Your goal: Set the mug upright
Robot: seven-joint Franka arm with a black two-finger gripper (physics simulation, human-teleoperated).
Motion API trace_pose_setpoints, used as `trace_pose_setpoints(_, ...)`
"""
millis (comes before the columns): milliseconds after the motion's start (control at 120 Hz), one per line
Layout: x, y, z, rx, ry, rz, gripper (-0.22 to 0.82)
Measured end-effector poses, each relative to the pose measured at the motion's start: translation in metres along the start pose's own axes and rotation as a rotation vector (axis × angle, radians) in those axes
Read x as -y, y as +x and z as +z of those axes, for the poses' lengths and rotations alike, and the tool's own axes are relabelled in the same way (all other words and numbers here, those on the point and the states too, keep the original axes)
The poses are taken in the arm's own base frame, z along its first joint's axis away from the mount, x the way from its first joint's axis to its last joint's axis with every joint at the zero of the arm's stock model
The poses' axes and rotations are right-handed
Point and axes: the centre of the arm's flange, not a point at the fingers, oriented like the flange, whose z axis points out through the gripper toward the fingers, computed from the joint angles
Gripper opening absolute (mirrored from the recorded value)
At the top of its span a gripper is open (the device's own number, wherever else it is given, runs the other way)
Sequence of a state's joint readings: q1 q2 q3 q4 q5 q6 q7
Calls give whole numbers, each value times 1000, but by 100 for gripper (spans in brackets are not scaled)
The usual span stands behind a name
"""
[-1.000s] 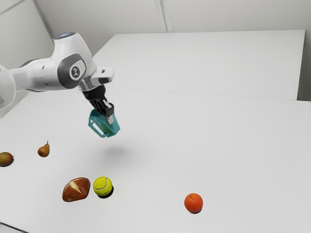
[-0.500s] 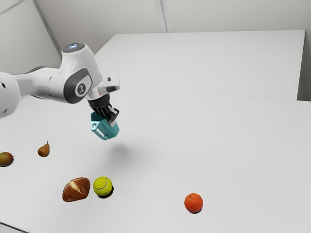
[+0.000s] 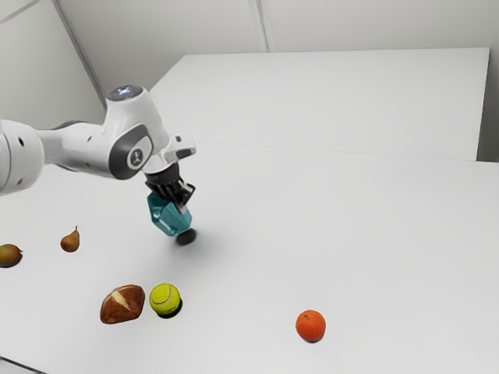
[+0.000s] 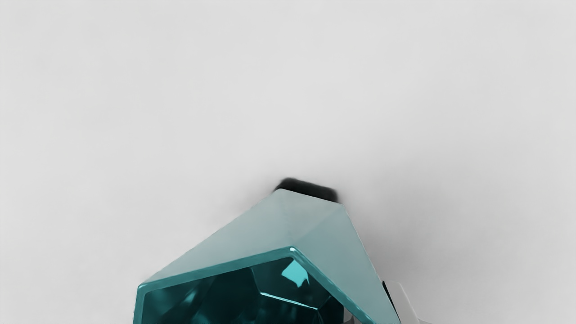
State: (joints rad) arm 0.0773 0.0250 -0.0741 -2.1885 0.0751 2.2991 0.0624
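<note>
Tilted mug [image 3: 169, 216] — gripped, near table [image 3: 351, 226]

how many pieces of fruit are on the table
3: a reddish-green fruit at the exterior view's left edge, a pear near it, and an orange farther to that view's right, past the tennis ball. The arm could hide more.

The mug [image 3: 168, 216] has been lowered nearer the table [image 3: 327, 226] and turned by the gripper [image 3: 183, 207]. Close beneath it, a small, darker shadow [image 3: 186, 238] is now cast.
</note>
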Motion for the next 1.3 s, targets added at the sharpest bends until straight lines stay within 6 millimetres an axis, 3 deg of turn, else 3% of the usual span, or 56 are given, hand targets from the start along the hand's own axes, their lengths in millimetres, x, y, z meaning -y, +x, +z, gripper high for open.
trace_pose_setpoints(317,-16,3,18,32,-9,-14,-17)
trace_pose_setpoints(700,-19,3,32,53,-13,-41,-17)
trace_pose_setpoints(975,-20,4,27,44,-22,-48,8)
trace_pose_setpoints(1133,-24,4,3,2,-23,-41,33)
trace_pose_setpoints(1300,-32,6,-33,-56,-18,-25,47)
